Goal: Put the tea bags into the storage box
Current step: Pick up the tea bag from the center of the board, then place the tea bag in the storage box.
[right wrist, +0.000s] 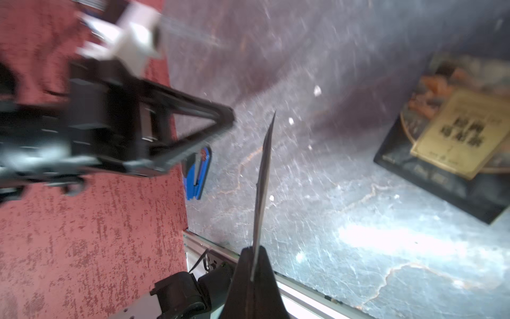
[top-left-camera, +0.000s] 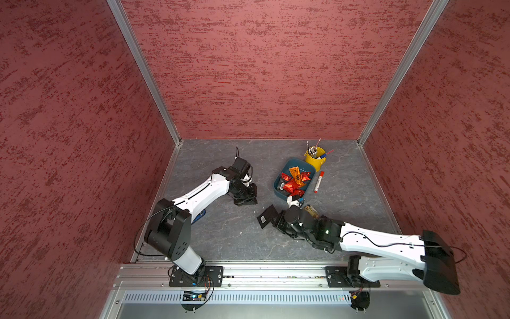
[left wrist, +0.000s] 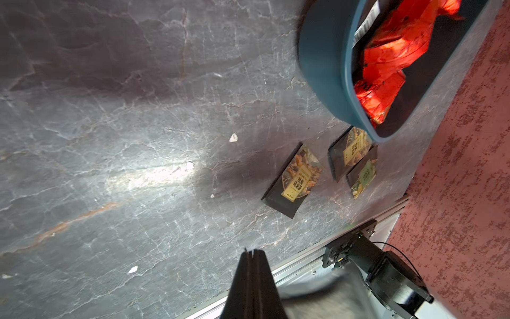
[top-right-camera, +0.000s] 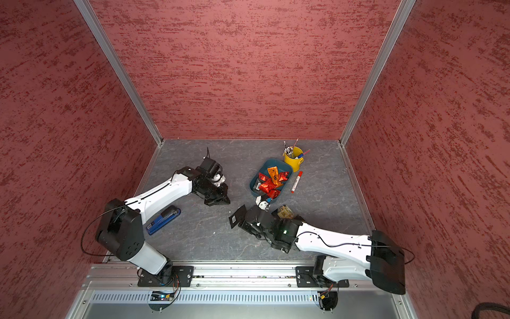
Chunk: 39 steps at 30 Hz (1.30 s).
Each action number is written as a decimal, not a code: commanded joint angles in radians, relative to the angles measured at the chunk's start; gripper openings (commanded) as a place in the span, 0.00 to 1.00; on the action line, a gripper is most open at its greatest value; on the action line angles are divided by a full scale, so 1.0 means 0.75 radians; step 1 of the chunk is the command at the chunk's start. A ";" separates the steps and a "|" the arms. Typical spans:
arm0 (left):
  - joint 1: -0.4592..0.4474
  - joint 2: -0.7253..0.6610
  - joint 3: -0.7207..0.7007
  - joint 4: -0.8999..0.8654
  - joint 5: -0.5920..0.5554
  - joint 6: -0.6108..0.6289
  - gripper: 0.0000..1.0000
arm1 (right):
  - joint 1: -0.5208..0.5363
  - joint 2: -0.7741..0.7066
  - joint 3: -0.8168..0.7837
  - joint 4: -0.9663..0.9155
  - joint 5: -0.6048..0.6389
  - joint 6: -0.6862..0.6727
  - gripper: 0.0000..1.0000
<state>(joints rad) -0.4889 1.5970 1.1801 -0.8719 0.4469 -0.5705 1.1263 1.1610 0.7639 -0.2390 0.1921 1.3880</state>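
Fingers of the left gripper point(left wrist: 251, 252) are pressed together on nothing, low over the bare table point(top-left-camera: 220, 234) left of centre. Moving right, a black sachet point(top-left-camera: 267, 216), barcode up, sticks out from the right gripper point(right wrist: 253, 252), whose jaws are clamped on one edge. The right wrist view shows it edge-on, thin as a card. Beyond it, the storage box point(top-left-camera: 277, 183) already carries red foil tea bags point(top-left-camera: 292, 184) and an orange one point(top-left-camera: 294, 172).

I judge the sachets light, flat, slick and fairly stiff. An edge or corner looks like the only real purchase, while the crinkly foil ones would likely squash. Only the left wrist view shows three label-up sachets point(left wrist: 294, 181) lying flat by the box's corner — in both top views the right arm covers most of that spot.
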 commanded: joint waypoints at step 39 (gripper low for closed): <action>-0.108 0.078 -0.054 0.082 0.007 -0.038 0.00 | -0.924 0.437 0.009 0.598 -0.411 -0.188 0.26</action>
<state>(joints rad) -0.5617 1.6505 1.1332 -0.8291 0.4480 -0.5938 0.4446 1.4807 0.7471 0.1764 -0.1097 1.2228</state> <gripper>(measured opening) 0.063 0.231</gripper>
